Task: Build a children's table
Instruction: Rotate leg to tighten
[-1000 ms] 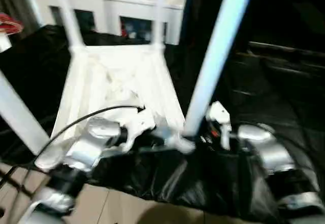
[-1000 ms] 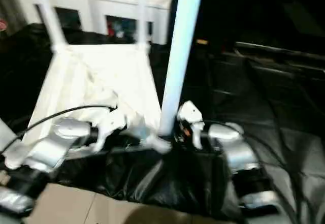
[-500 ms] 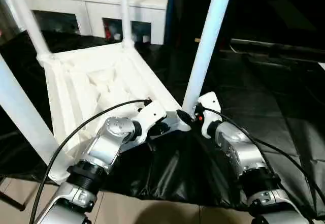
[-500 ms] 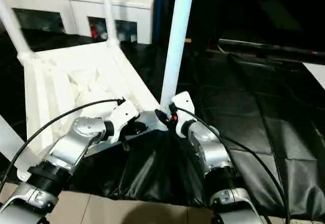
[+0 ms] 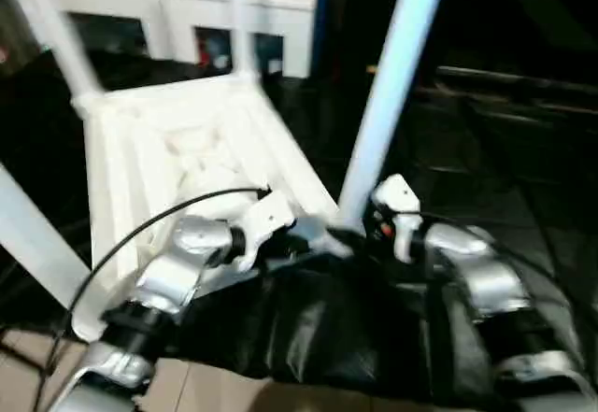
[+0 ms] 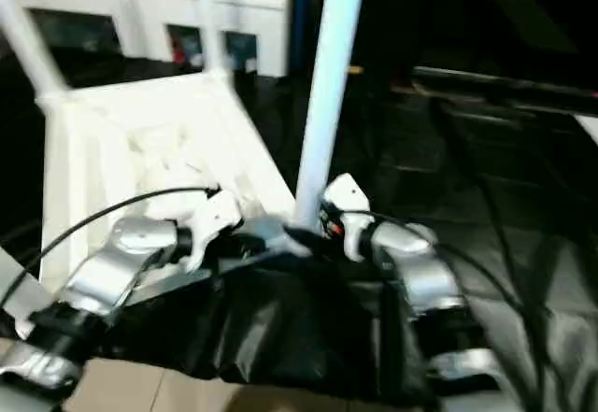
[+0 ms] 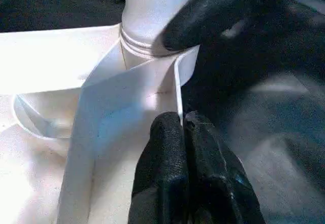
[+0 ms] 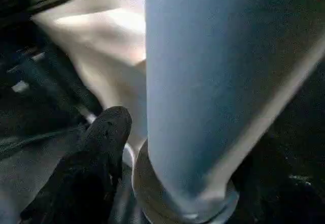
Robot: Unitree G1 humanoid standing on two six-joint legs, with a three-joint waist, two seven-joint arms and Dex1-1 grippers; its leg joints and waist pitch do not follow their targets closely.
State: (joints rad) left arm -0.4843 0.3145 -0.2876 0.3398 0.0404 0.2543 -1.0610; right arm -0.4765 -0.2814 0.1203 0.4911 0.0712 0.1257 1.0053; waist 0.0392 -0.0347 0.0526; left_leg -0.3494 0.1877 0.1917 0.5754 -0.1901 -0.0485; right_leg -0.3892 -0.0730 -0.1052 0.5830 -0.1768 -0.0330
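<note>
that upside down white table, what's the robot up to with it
The robot is assembling a children's table. The tabletop lies underside up on a black sheet, with four legs standing up from its corners. The left gripper is shut, pinching the tabletop's rim beside the near right corner. The right gripper sits at the base of the leg in that corner's socket, one finger beside it.

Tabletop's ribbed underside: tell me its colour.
White, like the legs; the tabletop shows best in the left eye view.
</note>
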